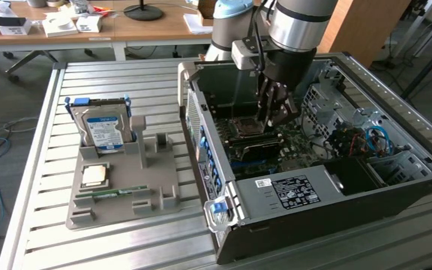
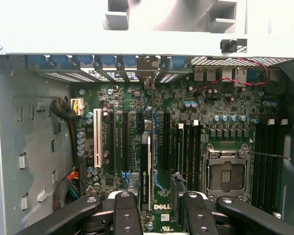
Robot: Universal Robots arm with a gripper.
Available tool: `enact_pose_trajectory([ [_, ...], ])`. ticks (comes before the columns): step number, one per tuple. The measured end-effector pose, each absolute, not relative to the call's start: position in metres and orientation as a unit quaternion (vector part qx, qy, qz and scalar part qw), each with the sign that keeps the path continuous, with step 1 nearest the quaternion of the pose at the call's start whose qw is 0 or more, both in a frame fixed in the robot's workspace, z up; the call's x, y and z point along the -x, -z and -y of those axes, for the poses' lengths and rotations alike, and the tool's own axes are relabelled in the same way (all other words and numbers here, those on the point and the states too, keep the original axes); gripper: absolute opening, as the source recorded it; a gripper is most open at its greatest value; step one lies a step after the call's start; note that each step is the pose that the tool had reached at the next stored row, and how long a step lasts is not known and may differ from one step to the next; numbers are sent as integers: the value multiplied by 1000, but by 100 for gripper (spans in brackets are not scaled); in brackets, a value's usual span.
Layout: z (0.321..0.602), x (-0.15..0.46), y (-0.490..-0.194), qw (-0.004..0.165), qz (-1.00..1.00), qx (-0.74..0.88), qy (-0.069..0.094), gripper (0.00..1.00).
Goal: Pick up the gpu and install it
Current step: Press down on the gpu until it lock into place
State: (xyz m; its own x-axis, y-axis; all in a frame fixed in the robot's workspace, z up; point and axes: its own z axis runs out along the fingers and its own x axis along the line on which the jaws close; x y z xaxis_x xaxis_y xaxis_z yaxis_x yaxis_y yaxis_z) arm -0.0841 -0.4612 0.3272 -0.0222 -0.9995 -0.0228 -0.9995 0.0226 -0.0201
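The gpu (image 2: 146, 171) shows edge-on in the wrist view as a thin dark card with a pale label strip. It stands upright in a slot of the green motherboard (image 2: 210, 105), a few slots to the right of the white slot (image 2: 97, 137). My gripper (image 2: 159, 213) is just above it, open, with one finger (image 2: 125, 215) to either side and a clear gap to the card. From the exterior view, the gripper (image 1: 276, 115) reaches down into the open computer case (image 1: 291, 191), beside the bare processor socket (image 1: 246, 126).
A grey holder (image 1: 118, 197) on the slatted table at the exterior view's left carries a hard drive (image 1: 103, 130), a processor chip (image 1: 96, 175) and a green memory stick (image 1: 115, 193). Inside the case are the power supply (image 1: 291, 188), drive cages and loose cables (image 1: 370, 140).
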Motion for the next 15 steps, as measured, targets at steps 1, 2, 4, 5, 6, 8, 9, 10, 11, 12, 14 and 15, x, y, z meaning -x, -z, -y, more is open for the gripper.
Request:
enact_pose_trajectory([
  [1,461,84,-327,15,-715,699,-1,39],
  [2,461,84,-327,15,-715,699,-1,39],
  [4,461,84,-327,15,-715,699,-1,38],
  [5,461,84,-327,15,-715,699,-1,32],
  [6,461,84,-327,15,-715,699,-1,25],
  [8,461,84,-327,15,-715,699,-1,20],
  [9,461,84,-327,15,-715,699,-1,14],
  [10,461,84,-327,15,-715,699,-1,14],
  [11,461,84,-327,15,-715,699,-1,11],
  [12,461,84,-327,15,-715,699,-1,11],
  [14,461,84,-327,15,-715,699,-1,11],
  [15,461,84,-327,15,-715,699,-1,11],
])
